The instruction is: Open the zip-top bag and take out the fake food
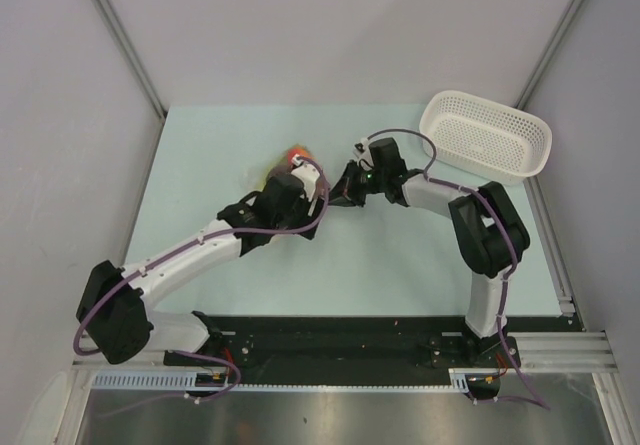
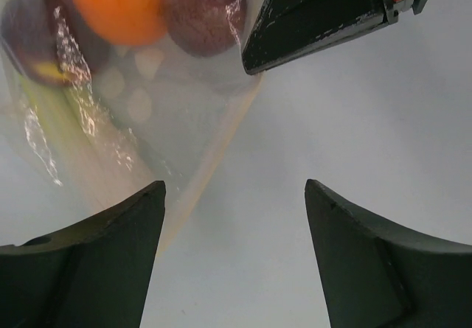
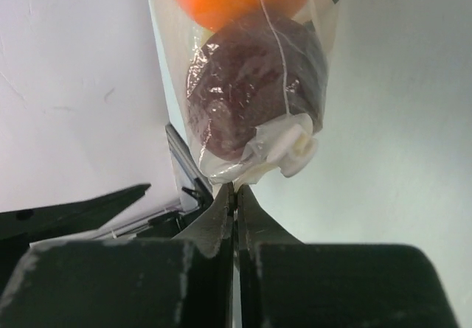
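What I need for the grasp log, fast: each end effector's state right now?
Left end effector: open, holding nothing.
Right end effector: closed, pinching an edge of the zip-top bag.

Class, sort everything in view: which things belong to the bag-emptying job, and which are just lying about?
Job: zip-top bag, orange ball, purple-brown lump, right tool pinching the bag, open left tool.
Lying about: white basket.
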Tool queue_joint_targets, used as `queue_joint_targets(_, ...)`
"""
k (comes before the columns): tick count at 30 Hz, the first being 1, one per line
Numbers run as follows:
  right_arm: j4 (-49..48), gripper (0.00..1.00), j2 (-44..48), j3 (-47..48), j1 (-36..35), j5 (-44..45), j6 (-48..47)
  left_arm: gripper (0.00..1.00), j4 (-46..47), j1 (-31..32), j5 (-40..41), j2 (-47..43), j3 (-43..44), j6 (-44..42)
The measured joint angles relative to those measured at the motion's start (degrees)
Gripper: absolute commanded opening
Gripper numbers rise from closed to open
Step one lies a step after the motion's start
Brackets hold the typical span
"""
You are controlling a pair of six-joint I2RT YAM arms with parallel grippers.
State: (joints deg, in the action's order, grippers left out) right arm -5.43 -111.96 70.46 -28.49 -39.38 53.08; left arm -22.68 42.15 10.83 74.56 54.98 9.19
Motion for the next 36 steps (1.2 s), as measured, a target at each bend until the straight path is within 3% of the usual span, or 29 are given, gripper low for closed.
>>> queue_joint_targets(6,10.56,0.00,3.63,-0.44,0.37,-2.38,-0.52,0.84,2.99,4.22,3.10,0.85,0.22,-5.22)
queue_joint_targets(13,16.06,0.00,7.17,-1.22,0.37,-3.80,7.61,0.82,4.46,4.94,3.52,6.67,1.73,-7.93)
queue_joint_targets(16,16.52,0.03,9.64,-1.25,0.28,-3.78,10.67,0.65,4.63,4.98,3.48,7.54,1.73,-8.28)
queue_joint_targets(17,16.46,0.17,10.51,-1.22,0.20,-3.78,11.61,0.46,4.66,4.98,3.61,7.63,1.73,-8.31)
queue_joint_targets(18,16.39,0.25,11.34,-1.22,0.11,-3.80,12.28,0.39,4.63,4.98,3.78,7.63,1.73,-8.39)
queue_joint_targets(19,16.33,0.46,12.22,-1.25,0.02,-3.96,12.81,0.24,4.52,4.98,4.15,7.63,1.92,-9.14)
queue_joint_targets(21,16.46,0.59,13.35,-1.22,-0.02,-4.28,12.96,0.13,4.02,4.96,4.35,7.65,2.62,-9.46)
queue_joint_targets(22,16.68,0.66,13.92,-1.25,0.20,-4.48,12.35,0.02,3.34,4.98,4.28,7.67,3.48,-10.40)
queue_joint_targets(28,21.44,0.71,17.88,-1.25,5.49,-4.85,-2.47,0.00,-0.42,4.70,0.83,7.37,9.07,-12.37)
queue_joint_targets(32,25.07,0.71,20.20,-1.49,12.11,-4.61,-15.63,0.00,-2.01,3.80,-5.33,5.53,10.19,-12.00)
queue_joint_targets(36,24.37,0.72,25.07,-4.83,14.23,-3.52,-25.51,0.00,-4.92,1.36,-13.20,3.82,11.37,-10.38)
